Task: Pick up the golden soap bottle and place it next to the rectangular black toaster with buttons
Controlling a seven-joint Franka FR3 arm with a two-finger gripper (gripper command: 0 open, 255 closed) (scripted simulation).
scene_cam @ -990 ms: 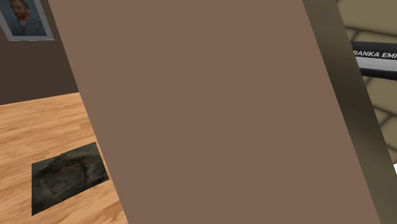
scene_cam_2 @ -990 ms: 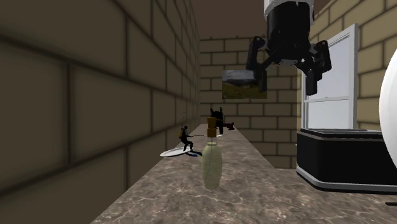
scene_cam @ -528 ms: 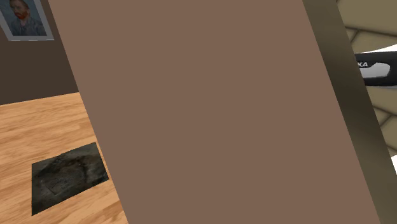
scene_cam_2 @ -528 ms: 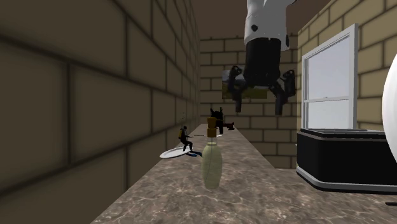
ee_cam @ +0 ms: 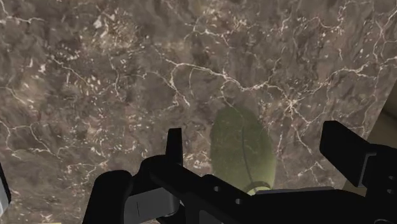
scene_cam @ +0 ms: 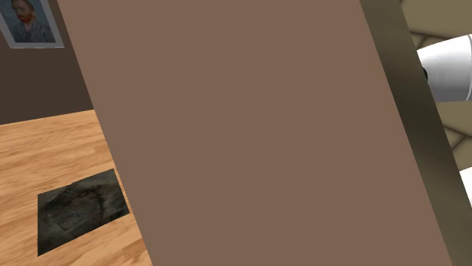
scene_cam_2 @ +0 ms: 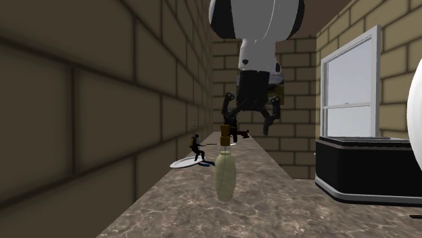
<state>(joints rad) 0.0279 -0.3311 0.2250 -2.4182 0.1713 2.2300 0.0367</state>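
The soap bottle (scene_cam_2: pixel 224 174) is a pale olive-gold flask with a brown cap, upright on the dark marble counter (scene_cam_2: pixel 270 209). My gripper (scene_cam_2: pixel 247 128) hangs open over the counter, its fingertips at about the cap's height and just toward the second exterior view's right of it. In the wrist view the bottle (ee_cam: pixel 242 149) lies below, between the spread fingers (ee_cam: pixel 173 145) of the gripper (ee_cam: pixel 259 151) and nearer one of them, untouched. The black rectangular toaster (scene_cam_2: pixel 365 169) stands at the second exterior view's right.
A brick wall (scene_cam_2: pixel 101 101) runs along the counter's far side. A white plate (scene_cam_2: pixel 184 162) and small black figures (scene_cam_2: pixel 230 132) stand behind the bottle. A window (scene_cam_2: pixel 348 94) is above the toaster. A brown panel (scene_cam: pixel 249 128) blocks the shoulder view, beside the white arm (scene_cam: pixel 446 68).
The gripper has come down and moved to the second exterior view's left, from high above the toaster side to cap height by the bottle. Its fingers stayed open. The bottle has not moved.
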